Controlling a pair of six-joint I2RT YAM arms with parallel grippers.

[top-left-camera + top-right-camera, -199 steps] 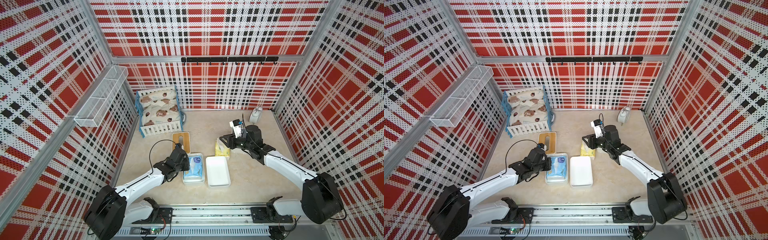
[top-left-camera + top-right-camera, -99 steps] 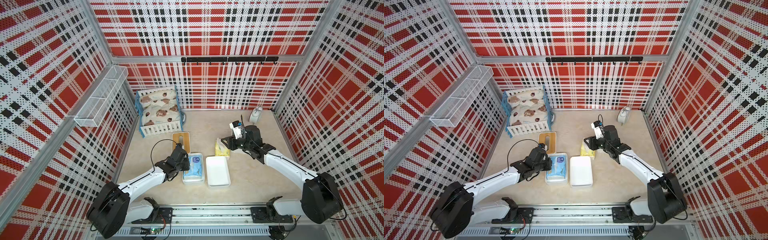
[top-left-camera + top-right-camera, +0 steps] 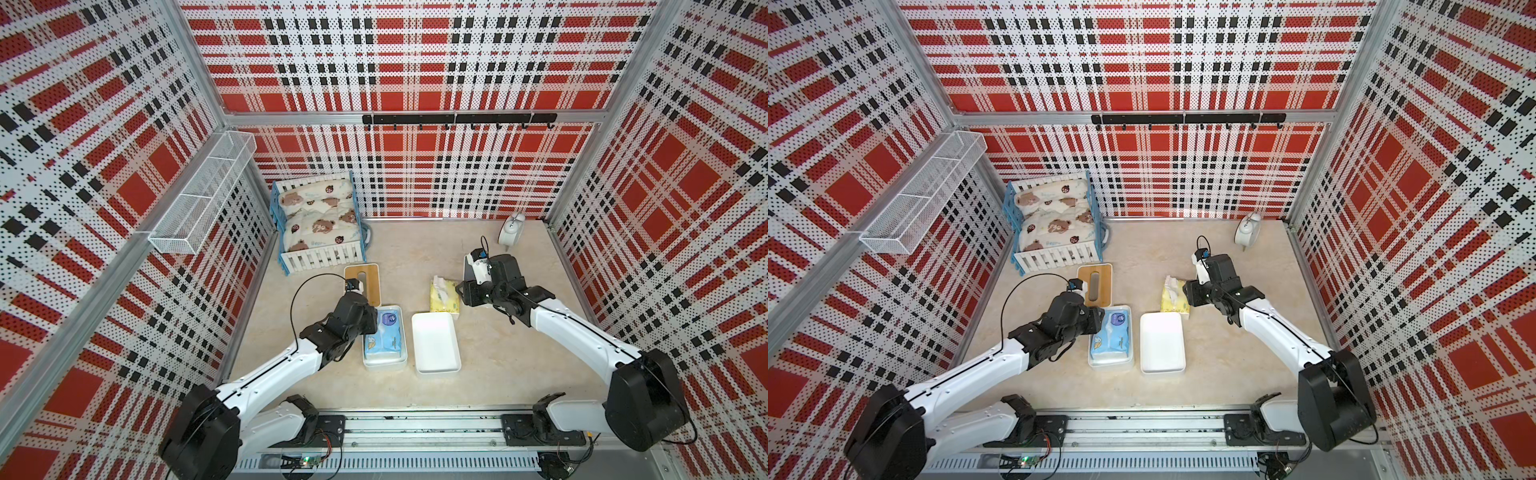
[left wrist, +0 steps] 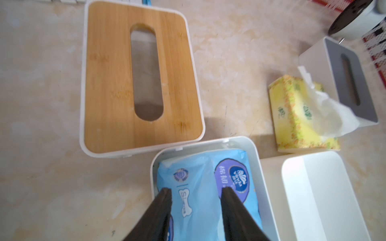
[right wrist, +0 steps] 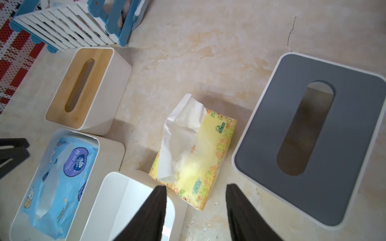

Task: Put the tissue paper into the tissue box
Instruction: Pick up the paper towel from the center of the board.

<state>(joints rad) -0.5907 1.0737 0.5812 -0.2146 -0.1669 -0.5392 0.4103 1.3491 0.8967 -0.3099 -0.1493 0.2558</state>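
Observation:
A blue tissue paper pack (image 3: 384,336) (image 4: 198,173) lies inside an open white tissue box (image 3: 384,365) (image 4: 208,141). My left gripper (image 3: 368,321) (image 4: 196,191) hovers just over that pack, open, its fingers apart and gripping nothing. Beside this box stands a second white tissue box (image 3: 436,343) (image 5: 117,198), which is empty. A yellow tissue paper pack (image 3: 444,296) (image 5: 194,150) with a loose white sheet lies on the table behind the empty box. My right gripper (image 3: 461,291) (image 5: 196,186) is open above the pack's near corner, holding nothing.
A wood-topped lid (image 3: 362,278) (image 4: 117,83) lies behind the filled box. A grey-topped lid (image 5: 271,104) (image 4: 351,83) sits under my right wrist. A toy bed (image 3: 318,220) stands at the back left. A white alarm clock (image 3: 510,232) is at the back right.
My left gripper has opened above the blue pack, which still rests in the box. My right gripper has opened wider beside the yellow pack.

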